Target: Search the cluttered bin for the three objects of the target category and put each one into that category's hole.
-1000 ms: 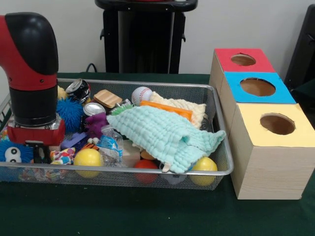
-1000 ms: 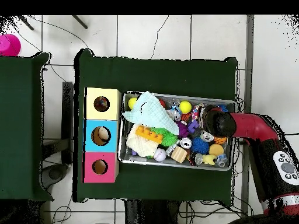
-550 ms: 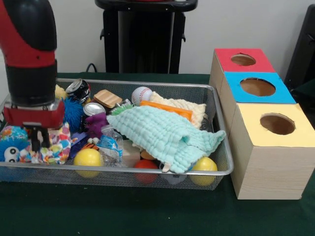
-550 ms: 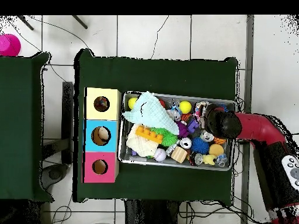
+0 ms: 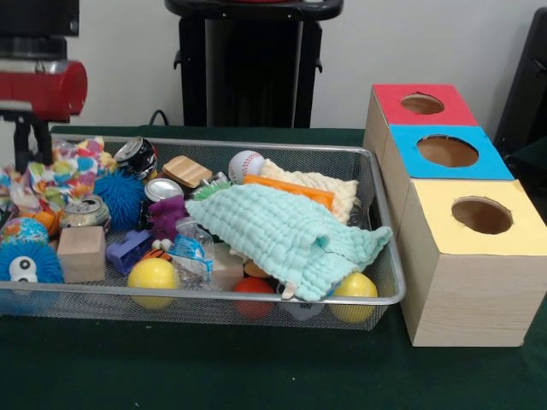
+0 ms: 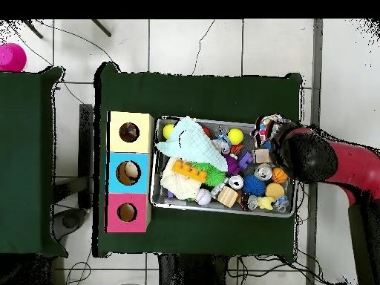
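Nearest the camera, along the front wall of the wire bin [image 5: 376, 256] on the counter [image 5: 256, 367], lay two yellow balls, one red ball and a wooden block [image 5: 82, 253] that the arm had covered a second earlier. Beyond them, the pincer [image 5: 34, 141] had risen from the bin's left end, closed on the multicoloured cloth [image 5: 64, 171], which still draped onto the clutter, so one candidate was not yet extracted. Three boxes stood side by side to the right: yellow [image 5: 479, 231], blue [image 5: 446, 152], red [image 5: 422, 104], one hole each.
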`<state>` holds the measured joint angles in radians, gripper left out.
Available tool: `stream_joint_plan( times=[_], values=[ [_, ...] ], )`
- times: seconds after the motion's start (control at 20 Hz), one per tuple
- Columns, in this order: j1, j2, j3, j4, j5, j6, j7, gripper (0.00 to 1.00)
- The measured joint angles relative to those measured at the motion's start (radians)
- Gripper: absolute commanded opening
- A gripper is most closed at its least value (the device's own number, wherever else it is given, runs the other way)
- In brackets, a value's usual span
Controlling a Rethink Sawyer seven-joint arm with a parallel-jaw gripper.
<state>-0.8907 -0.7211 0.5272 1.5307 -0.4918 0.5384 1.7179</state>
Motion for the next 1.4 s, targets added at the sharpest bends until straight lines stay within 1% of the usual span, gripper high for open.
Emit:
stream_joint_plan(
  times=[0.05, 0.1, 0.25, 0.35, 0.4, 0.6, 0.85, 1.0, 1.1, 1.4],
  values=[
    [0.0, -0.008, 0.0, 0.002, 0.007, 0.002, 0.0, 0.0],
    [0.0, -0.04, 0.0, 0.008, 0.034, 0.01, 0.0, 0.0],
    [0.0, -0.1, 0.0, 0.023, 0.087, 0.024, 0.0, 0.0],
    [0.0, -0.116, 0.0, 0.03, 0.101, 0.026, 0.0, 0.0],
    [0.0, -0.14, 0.0, 0.042, 0.123, 0.029, 0.0, 0.0],
    [0.004, -0.187, 0.0, 0.065, 0.169, 0.041, 0.0, 0.0],
    [0.026, -0.229, -0.001, 0.068, 0.221, 0.074, 0.0, 0.0],
    [0.05, -0.251, -0.003, 0.068, 0.25, 0.097, 0.0, 0.0],
    [0.086, -0.273, -0.011, 0.068, 0.278, 0.119, 0.0, 0.0],
    [0.157, -0.304, -0.019, 0.068, 0.338, 0.14, 0.0, 0.0]
  ],
)
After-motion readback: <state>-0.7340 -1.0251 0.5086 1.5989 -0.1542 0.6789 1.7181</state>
